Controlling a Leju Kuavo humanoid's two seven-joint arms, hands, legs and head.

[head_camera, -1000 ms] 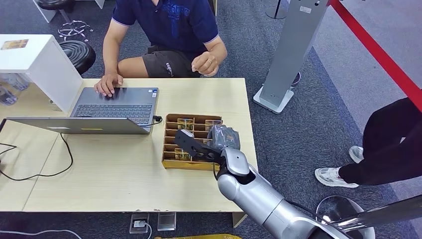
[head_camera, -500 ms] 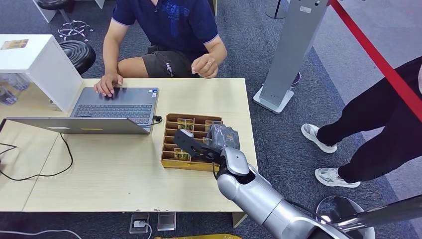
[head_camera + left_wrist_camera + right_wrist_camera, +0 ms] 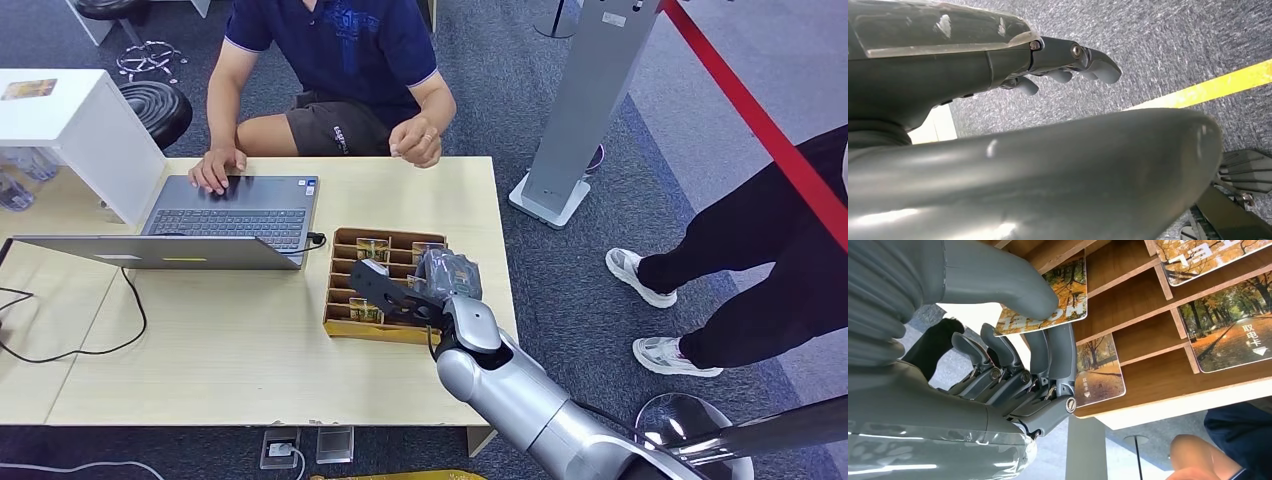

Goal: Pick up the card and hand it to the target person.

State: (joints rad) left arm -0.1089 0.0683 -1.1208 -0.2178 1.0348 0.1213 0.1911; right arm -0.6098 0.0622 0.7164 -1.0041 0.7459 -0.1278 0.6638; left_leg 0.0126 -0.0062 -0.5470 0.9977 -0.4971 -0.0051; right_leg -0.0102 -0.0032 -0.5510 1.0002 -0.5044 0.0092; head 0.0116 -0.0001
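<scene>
A wooden card box (image 3: 338,326) with slots sits near the table's right edge, with several autumn-picture cards (image 3: 373,248) standing in it. My right hand (image 3: 442,280) hovers over the box's right side. In the right wrist view its thumb (image 3: 1013,285) presses on one card (image 3: 1068,287) with the fingers (image 3: 1050,352) under it, so the card is pinched just above its slot. Other cards (image 3: 1233,337) lie in neighbouring slots. My left hand (image 3: 1068,62) hangs over grey carpet, its fingers loosely stretched and holding nothing.
A seated person in a blue shirt (image 3: 340,45) is across the table, one hand on a laptop (image 3: 230,215), the other hand (image 3: 415,135) raised. Another person in dark trousers (image 3: 770,270) stands right of the table. A grey pillar (image 3: 585,100) and a white box (image 3: 80,120) stand nearby.
The standing person on the right has stepped closer, one foot now forward. The seated person's raised hand shifted slightly. My right hand has stayed over the box.
</scene>
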